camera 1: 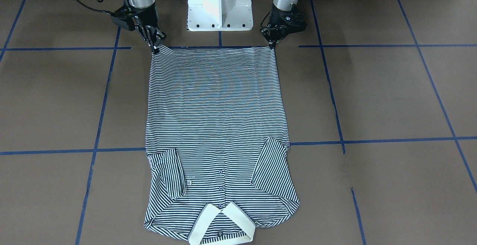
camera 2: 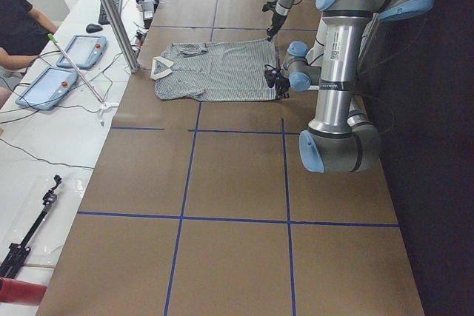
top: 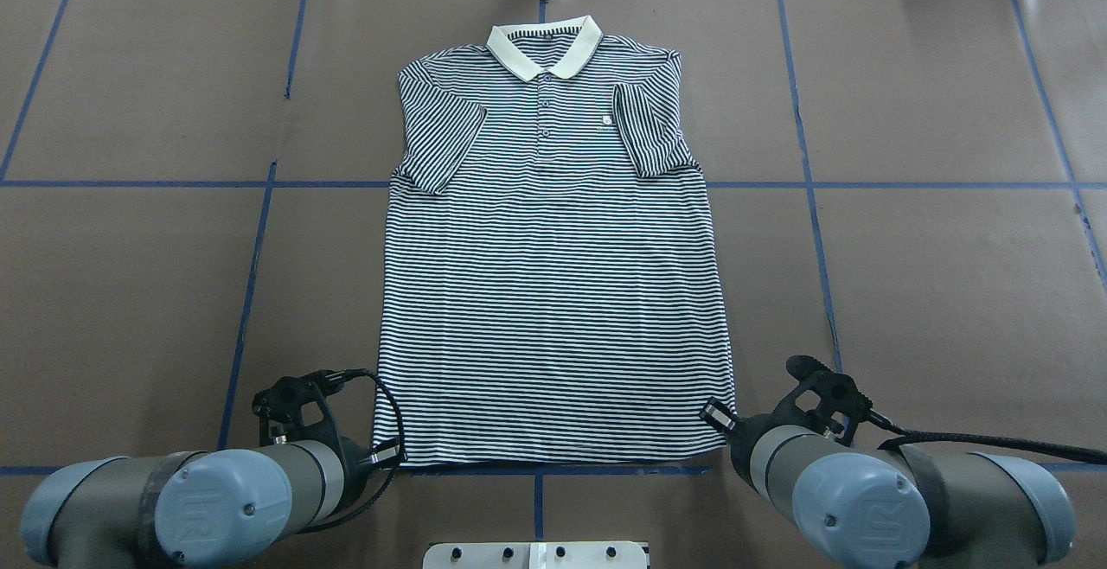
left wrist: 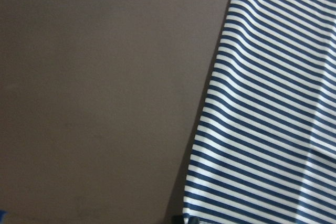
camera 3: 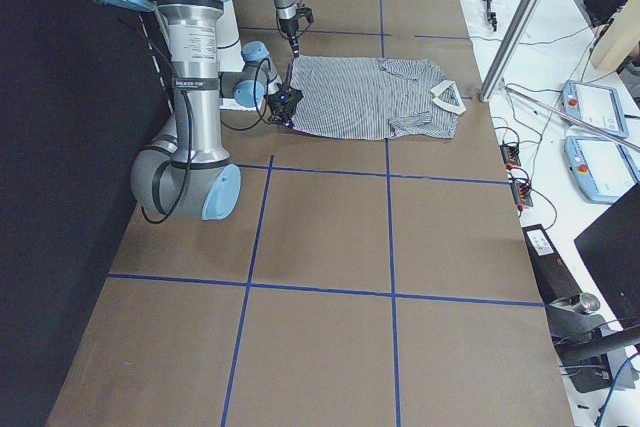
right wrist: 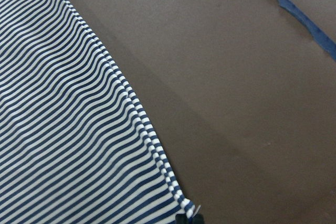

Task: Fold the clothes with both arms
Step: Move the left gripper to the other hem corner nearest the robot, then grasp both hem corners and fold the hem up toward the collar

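The striped polo shirt [camera 1: 218, 118] lies flat and face up on the brown table, its cream collar [camera 1: 223, 222] on the far side from me and both sleeves folded in over the chest. Its hem lies near my base. My left gripper [camera 1: 273, 44] is down at one hem corner and my right gripper [camera 1: 154, 47] at the other, each with its fingers closed to a point on the cloth. The left wrist view shows the shirt's side edge [left wrist: 210, 103]. The right wrist view shows the hem corner [right wrist: 181, 200] at a fingertip. In the overhead view both grippers' fingers show at the hem corners.
My white pedestal base [camera 1: 220, 6] stands just behind the hem. Blue tape lines [camera 1: 97, 133] grid the brown table. A metal post [camera 2: 111, 12] stands near the collar at the far edge, with tablets [camera 2: 52, 72] and cables on the bench beyond.
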`<state>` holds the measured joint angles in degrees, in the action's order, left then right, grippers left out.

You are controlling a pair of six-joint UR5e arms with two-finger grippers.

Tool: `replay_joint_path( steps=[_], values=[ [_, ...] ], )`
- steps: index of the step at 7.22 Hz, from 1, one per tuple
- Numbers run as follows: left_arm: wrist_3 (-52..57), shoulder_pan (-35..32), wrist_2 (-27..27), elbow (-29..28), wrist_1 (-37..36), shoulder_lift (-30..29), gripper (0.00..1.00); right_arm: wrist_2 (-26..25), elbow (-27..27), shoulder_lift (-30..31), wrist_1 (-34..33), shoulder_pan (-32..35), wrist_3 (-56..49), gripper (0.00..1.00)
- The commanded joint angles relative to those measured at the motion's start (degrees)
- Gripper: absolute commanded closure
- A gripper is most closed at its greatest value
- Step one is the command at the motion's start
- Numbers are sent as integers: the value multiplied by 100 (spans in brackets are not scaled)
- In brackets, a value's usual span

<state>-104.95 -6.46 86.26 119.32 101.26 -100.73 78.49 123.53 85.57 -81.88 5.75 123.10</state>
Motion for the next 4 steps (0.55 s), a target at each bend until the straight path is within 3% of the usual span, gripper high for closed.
replay_joint_path(
  steps=[1, 2, 3, 4],
  values=[
    [-193, 171, 275, 1140, -937, 123, 100, 61, 905, 536, -3, -354, 47, 100],
    [-175, 136, 382, 1625, -1255, 141, 100, 140, 1310, 609, -3, -320, 117, 100],
    [-79, -21, 496, 1708, -1275, 46, 100, 149, 1401, 531, 14, 132, 109, 100],
    [148, -649, 515, 1569, -1276, -199, 100, 158, 1307, 304, 14, 450, 31, 100]
  ],
)
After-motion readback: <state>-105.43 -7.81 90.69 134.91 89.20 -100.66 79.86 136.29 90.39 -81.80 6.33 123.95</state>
